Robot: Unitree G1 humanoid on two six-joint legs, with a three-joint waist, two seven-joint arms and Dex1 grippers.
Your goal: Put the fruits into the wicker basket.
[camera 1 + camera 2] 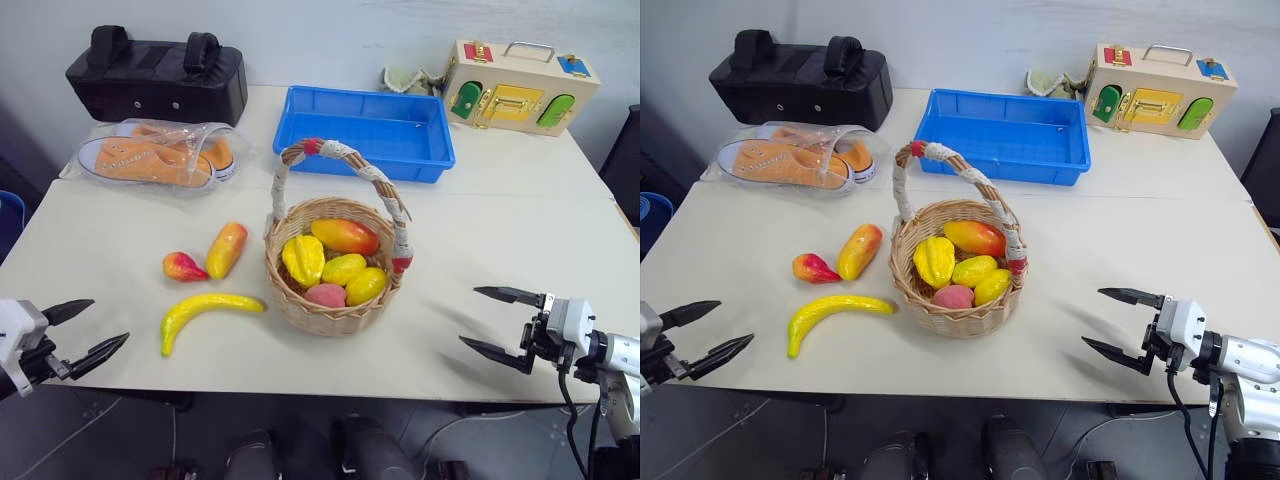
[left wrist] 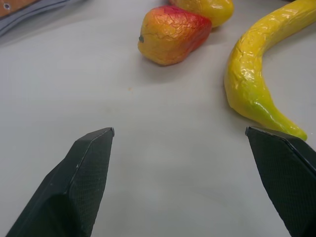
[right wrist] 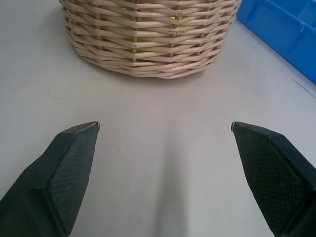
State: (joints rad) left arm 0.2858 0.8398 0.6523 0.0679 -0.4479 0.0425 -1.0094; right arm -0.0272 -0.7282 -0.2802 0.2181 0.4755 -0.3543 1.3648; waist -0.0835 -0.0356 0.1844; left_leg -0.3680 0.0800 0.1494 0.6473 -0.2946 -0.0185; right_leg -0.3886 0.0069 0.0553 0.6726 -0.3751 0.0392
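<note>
Wicker basket [image 1: 330,300] sits mid-bench, tall cloth-wrapped handle arching over it. Several fruits already inside. Three are on the bench to its left: banana [image 1: 205,312] nearest the front edge, its tip close beside the basket wall; mango [image 1: 226,249] behind it; small red-yellow pear [image 1: 184,267] just beside the mango, on the side away from the basket.

Left gripper [image 1: 85,332] hovers at the front-left bench edge, fingers spread wide, nothing between them. Its wrist view looks at the pear and the banana's green-tipped end. Right gripper [image 1: 500,322] hangs low at the front right, fingers [image 3: 69,163] equally wide and empty, pointed toward the basket's woven side.

Handling, by judgement: the fruits look like hollow moulded toys, so light, rigid, glossy, with a crinkled skin. Slippery under hard fingers; rounded ones may roll or squirt out if pinched off-centre.
- Banana: take across the middle of the curve, fingers square to its length.
- Mango: grip across the narrow width near the middle.
- Pear: grip at the widest part, not the tapered end.

The basket looks light and may slide if bumped; the handle calls for dropping fruit in from the side.
</note>
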